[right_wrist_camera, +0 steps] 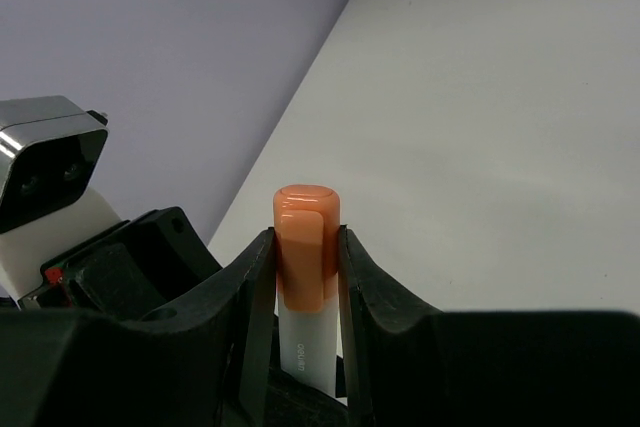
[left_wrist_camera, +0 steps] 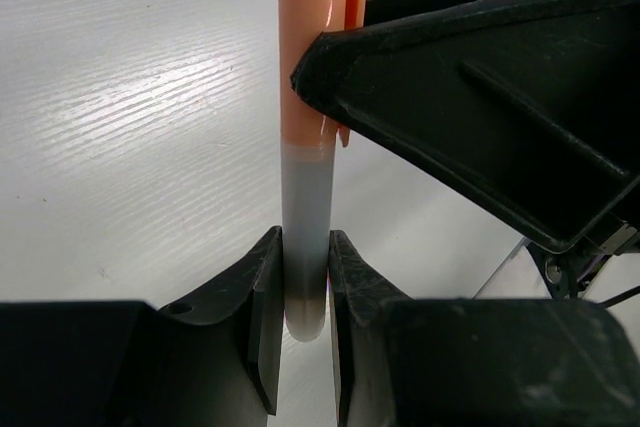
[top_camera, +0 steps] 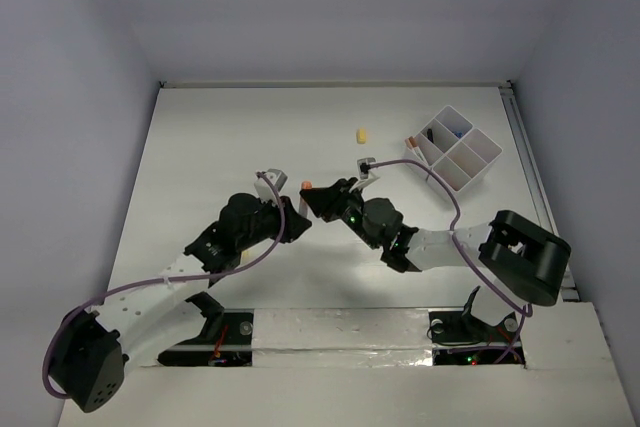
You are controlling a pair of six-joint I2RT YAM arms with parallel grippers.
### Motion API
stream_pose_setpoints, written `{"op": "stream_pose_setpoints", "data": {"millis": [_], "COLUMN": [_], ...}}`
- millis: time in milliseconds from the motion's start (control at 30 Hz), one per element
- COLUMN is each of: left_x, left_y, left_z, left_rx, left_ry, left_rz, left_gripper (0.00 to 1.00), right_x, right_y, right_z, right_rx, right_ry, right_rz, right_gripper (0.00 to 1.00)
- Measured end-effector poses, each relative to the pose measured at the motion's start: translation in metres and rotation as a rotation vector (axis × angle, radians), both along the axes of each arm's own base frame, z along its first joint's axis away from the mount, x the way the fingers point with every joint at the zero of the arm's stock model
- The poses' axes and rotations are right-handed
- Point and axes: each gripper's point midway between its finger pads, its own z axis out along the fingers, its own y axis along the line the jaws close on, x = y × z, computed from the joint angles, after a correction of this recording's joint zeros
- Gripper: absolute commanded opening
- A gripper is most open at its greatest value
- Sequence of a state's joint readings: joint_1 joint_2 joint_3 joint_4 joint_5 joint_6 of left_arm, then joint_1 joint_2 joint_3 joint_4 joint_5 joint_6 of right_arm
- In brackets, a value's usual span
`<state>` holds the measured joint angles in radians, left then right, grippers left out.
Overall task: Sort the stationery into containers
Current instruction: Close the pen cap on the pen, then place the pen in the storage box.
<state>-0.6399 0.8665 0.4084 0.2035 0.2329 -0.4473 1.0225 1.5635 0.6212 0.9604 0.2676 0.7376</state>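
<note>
**A:** Top external view had both arms meeting near mid-frame. What was between them?

**B:** One thing, the orange-capped grey tube (left_wrist_camera: 305, 177). The left pincer (left_wrist_camera: 305, 242) was closed on its grey body. The right pincer (right_wrist_camera: 305, 239) was clamped around the orange cap. Both gripped it at once, so I judged it a hand-off. The wrist views showed the tube held clear of the table (top_camera: 220, 147).

**A:** How far along was the sorting?

**B:** Partway, I'd say. The white organiser tray (top_camera: 489, 153) sat at the upper right, well apart from the tube. A few dark items lay in its upper compartments, too small to name, and the lower compartments looked bare.

**A:** What was left outside?

**B:** A yellow bit (top_camera: 362, 134) lay alone on the table, left of the tray. A small orange piece (top_camera: 411, 142) sat just inside the tray's left corner. The yellow bit and the tube had not yet reached a compartment.
</note>
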Motion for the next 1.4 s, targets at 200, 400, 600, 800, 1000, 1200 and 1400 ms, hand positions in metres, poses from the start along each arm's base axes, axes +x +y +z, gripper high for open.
{"op": "stream_pose_setpoints", "data": {"millis": [200, 400, 600, 800, 1000, 1200, 1400], "left_x": [-0.004, 0.012, 0.024, 0.022, 0.019, 0.020, 0.023], "left_y": [-0.004, 0.003, 0.010, 0.015, 0.017, 0.015, 0.009], "left_z": [0.006, 0.027, 0.074, 0.107, 0.110, 0.104, 0.099], "left_rx": [-0.027, -0.071, -0.149, -0.208, -0.228, -0.247, -0.267], "left_ry": [-0.001, -0.055, -0.171, -0.263, -0.288, -0.295, -0.324], "left_rz": [-0.022, 0.053, 0.113, 0.119, 0.119, 0.120, 0.099], "left_gripper": [0.20, 0.52, 0.69, 0.87, 0.92, 0.93, 0.94], "right_x": [-0.005, -0.024, -0.019, 0.013, 0.063, 0.096, 0.118], "right_y": [-0.006, -0.020, -0.045, -0.094, -0.188, -0.282, -0.374], "right_z": [0.011, 0.026, 0.037, 0.032, 0.055, 0.073, 0.071], "right_rx": [0.000, -0.055, -0.128, -0.231, -0.273, -0.363, -0.468], "right_ry": [-0.015, -0.033, -0.033, -0.007, -0.029, -0.049, 0.000], "right_rz": [-0.003, 0.000, -0.055, -0.197, -0.518, -0.841, -1.127], "right_gripper": [0.00, 0.00, 0.00, 0.00, 0.00, 0.00, 0.00]}}
